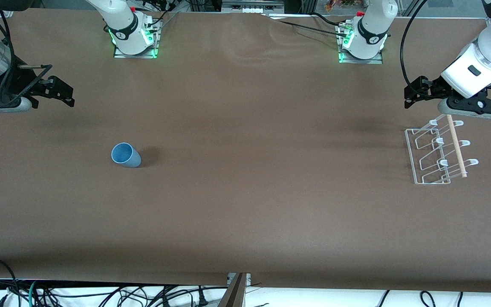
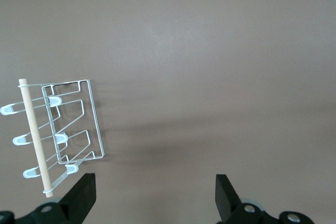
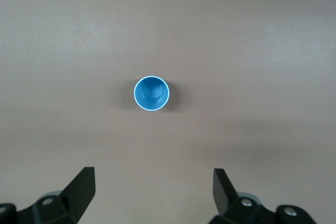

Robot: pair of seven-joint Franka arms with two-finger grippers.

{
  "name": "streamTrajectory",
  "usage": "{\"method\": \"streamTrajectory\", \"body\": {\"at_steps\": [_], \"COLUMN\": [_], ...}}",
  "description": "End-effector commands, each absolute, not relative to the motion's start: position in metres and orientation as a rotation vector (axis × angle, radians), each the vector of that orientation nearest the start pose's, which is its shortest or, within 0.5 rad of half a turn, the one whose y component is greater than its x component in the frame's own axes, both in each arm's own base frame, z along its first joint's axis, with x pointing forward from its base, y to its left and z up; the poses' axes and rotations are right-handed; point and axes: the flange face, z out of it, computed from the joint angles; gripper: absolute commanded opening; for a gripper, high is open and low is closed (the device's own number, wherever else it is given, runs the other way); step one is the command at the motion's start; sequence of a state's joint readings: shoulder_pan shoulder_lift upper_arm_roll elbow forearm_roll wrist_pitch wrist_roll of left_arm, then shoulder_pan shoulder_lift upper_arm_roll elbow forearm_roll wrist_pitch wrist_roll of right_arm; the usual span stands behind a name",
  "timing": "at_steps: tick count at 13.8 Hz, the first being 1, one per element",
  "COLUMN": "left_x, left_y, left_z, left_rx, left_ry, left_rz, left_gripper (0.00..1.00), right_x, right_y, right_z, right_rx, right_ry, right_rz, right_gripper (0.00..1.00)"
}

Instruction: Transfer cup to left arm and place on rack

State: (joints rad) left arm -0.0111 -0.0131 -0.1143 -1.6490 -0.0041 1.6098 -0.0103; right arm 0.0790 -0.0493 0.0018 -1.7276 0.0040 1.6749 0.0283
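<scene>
The light-blue cup (image 1: 125,155) stands upright with its mouth up on the brown table, toward the right arm's end; the right wrist view looks straight down into the cup (image 3: 151,93). My right gripper (image 1: 64,94) (image 3: 153,177) hangs open and empty over bare table a short way from the cup. The white wire rack (image 1: 439,151) (image 2: 73,124), crossed by a wooden dowel (image 1: 456,147) (image 2: 35,140), sits at the left arm's end. My left gripper (image 1: 411,94) (image 2: 155,182) hovers open and empty over the table beside the rack.
Both arm bases (image 1: 134,40) (image 1: 362,42) are bolted along the table's edge farthest from the front camera. A black cable (image 1: 403,55) loops by the left arm. Loose cables (image 1: 100,296) lie below the table's near edge.
</scene>
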Motion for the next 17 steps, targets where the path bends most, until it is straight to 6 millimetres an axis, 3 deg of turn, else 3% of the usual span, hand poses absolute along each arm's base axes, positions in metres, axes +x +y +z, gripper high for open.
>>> {"method": "streamTrajectory", "body": {"at_steps": [1,17], "left_x": [0.5489,0.5484], "left_y": [-0.0693,-0.0735], "left_z": [0.6046,0.6059], "left_rx": [-3.123,-3.123], "left_ry": [0.168,0.171], "left_rz": [0.044,0.042], "left_gripper": [1.0,1.0], "right_x": [0.5443,0.5451], "right_y": [0.043,0.0425], "right_z": [0.5915,0.584], "right_rx": [-3.14,-3.146], "right_ry": [-0.074,-0.078], "right_rz": [0.012,0.057], "right_gripper": [0.99,0.99]}}
